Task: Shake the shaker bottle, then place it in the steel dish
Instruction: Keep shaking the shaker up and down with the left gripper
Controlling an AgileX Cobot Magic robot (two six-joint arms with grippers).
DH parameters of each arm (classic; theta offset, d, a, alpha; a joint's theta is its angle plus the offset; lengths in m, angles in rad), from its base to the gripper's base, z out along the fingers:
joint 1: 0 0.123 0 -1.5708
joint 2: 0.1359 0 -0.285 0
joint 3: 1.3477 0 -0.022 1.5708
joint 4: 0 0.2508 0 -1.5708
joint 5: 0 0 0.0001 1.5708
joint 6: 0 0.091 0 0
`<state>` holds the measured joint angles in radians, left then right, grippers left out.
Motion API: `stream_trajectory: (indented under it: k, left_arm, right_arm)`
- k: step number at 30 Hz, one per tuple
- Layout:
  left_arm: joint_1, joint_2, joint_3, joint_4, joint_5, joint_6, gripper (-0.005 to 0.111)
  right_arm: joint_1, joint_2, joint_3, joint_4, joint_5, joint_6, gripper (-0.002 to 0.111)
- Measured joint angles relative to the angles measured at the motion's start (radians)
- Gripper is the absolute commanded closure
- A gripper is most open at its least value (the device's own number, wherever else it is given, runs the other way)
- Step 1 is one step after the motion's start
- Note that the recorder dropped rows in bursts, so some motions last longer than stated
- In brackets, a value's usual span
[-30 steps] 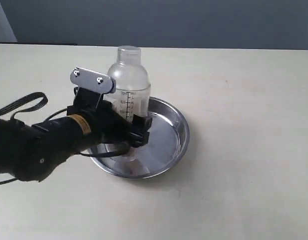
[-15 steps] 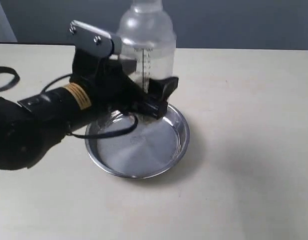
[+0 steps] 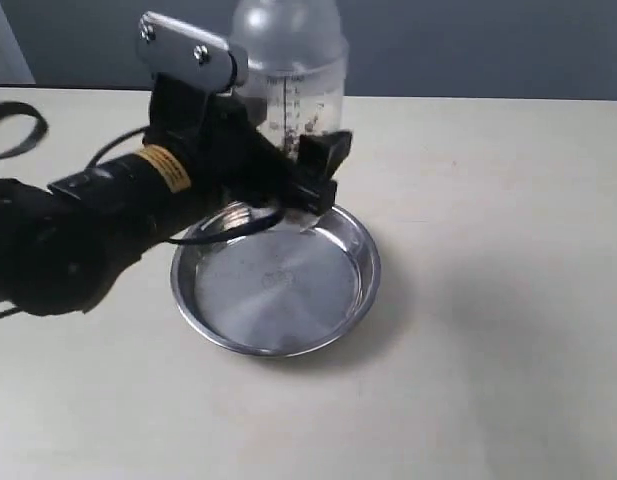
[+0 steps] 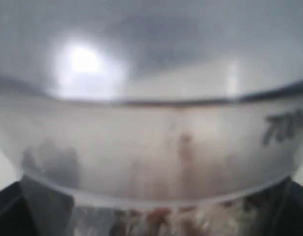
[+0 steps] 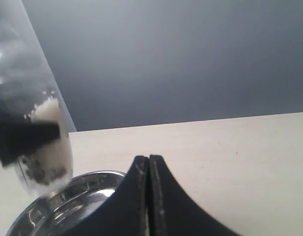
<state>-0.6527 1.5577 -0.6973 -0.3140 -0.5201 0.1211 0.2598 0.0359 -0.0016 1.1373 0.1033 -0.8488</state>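
Lying flat around the middle of the tabletop [image 3: 488,300], the dish [image 3: 278,290], round and shiny. Held clear above its far rim, the bottle [image 3: 293,90], upright, brown grains inside, clamped low on its body between the fingers of the left gripper [image 3: 288,155]. Right gripper [image 5: 149,196] high over the tabletop near the dish, fingers pressed together on nothing.

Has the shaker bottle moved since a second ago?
Yes. The shaker bottle rose out of the steel dish and now hangs above its far rim.
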Motion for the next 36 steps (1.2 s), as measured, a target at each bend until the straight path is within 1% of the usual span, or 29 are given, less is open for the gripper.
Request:
stream_trajectory:
  k: [2, 4, 6, 8, 10, 12, 14, 15, 16, 17, 20, 21, 22, 24, 26, 27, 28, 30, 32, 33, 34, 36]
  left_arm:
    - [0.012, 0.077, 0.030, -0.026, 0.052, -0.056, 0.106]
    - [0.004, 0.087, 0.056, 0.030, 0.097, -0.129, 0.106]
    - [-0.017, 0.028, 0.056, 0.089, 0.096, -0.167, 0.106]
    - [-0.024, -0.046, 0.029, 0.137, 0.063, -0.157, 0.106]
    - [-0.019, -0.065, 0.010, 0.096, 0.025, -0.086, 0.106]
    - [0.001, -0.036, 0.016, 0.002, 0.018, -0.034, 0.106]
    - [0.018, 0.007, 0.051, -0.086, 0.081, -0.020, 0.106]
    - [0.015, 0.016, 0.072, -0.100, 0.106, -0.037, 0.106]
    - [-0.001, 0.017, 0.085, -0.085, 0.107, -0.063, 0.106]
    - [-0.019, 0.017, 0.092, -0.022, 0.075, -0.111, 0.106]
    - [-0.045, 0.021, 0.057, 0.246, -0.093, -0.288, 0.106]
    - [-0.045, 0.021, 0.032, 0.295, -0.110, -0.325, 0.106]
    - [-0.043, 0.021, 0.013, 0.314, -0.103, -0.342, 0.106]
    - [-0.016, 0.017, 0.005, 0.321, -0.021, -0.356, 0.106]
    - [0.015, 0.004, 0.035, 0.314, 0.071, -0.357, 0.106]
    - [0.027, -0.002, 0.053, 0.308, 0.092, -0.360, 0.106]
    - [0.034, -0.010, 0.072, 0.306, 0.096, -0.360, 0.106]
    - [0.034, -0.008, 0.078, 0.330, 0.040, -0.383, 0.106]
    - [0.029, 0.013, 0.041, 0.369, -0.021, -0.424, 0.106]
    - [0.027, 0.019, 0.021, 0.385, -0.026, -0.439, 0.106]
    - [0.025, 0.019, 0.011, 0.393, -0.007, -0.442, 0.106]
    - [0.032, -0.005, 0.008, 0.401, 0.096, -0.415, 0.106]
  right_arm:
    - [0.000, 0.000, 0.000, 0.000, 0.000, 0.000, 0.109]
    - [0.000, 0.000, 0.000, 0.000, 0.000, 0.000, 0.109]
    - [0.000, 0.000, 0.000, 0.000, 0.000, 0.000, 0.109]
    - [0.000, 0.000, 0.000, 0.000, 0.000, 0.000, 0.109]
    - [0.000, 0.000, 0.000, 0.000, 0.000, 0.000, 0.109]
    - [0.000, 0.000, 0.000, 0.000, 0.000, 0.000, 0.109]
    - [0.000, 0.000, 0.000, 0.000, 0.000, 0.000, 0.109]
    - [0.000, 0.000, 0.000, 0.000, 0.000, 0.000, 0.109]
    - [0.000, 0.000, 0.000, 0.000, 0.000, 0.000, 0.109]
    - [0.000, 0.000, 0.000, 0.000, 0.000, 0.000, 0.109]
    - [0.000, 0.000, 0.000, 0.000, 0.000, 0.000, 0.109]
    - [0.000, 0.000, 0.000, 0.000, 0.000, 0.000, 0.109]
    - [0.000, 0.000, 0.000, 0.000, 0.000, 0.000, 0.109]
    - [0.000, 0.000, 0.000, 0.000, 0.000, 0.000, 0.109]
    - [0.000, 0.000, 0.000, 0.000, 0.000, 0.000, 0.109]
    - [0.000, 0.000, 0.000, 0.000, 0.000, 0.000, 0.109]
    - [0.000, 0.000, 0.000, 0.000, 0.000, 0.000, 0.109]
    - [0.000, 0.000, 0.000, 0.000, 0.000, 0.000, 0.109]
    - [0.000, 0.000, 0.000, 0.000, 0.000, 0.000, 0.109]
    - [0.000, 0.000, 0.000, 0.000, 0.000, 0.000, 0.109]
    - [0.000, 0.000, 0.000, 0.000, 0.000, 0.000, 0.109]
    - [0.000, 0.000, 0.000, 0.000, 0.000, 0.000, 0.109]
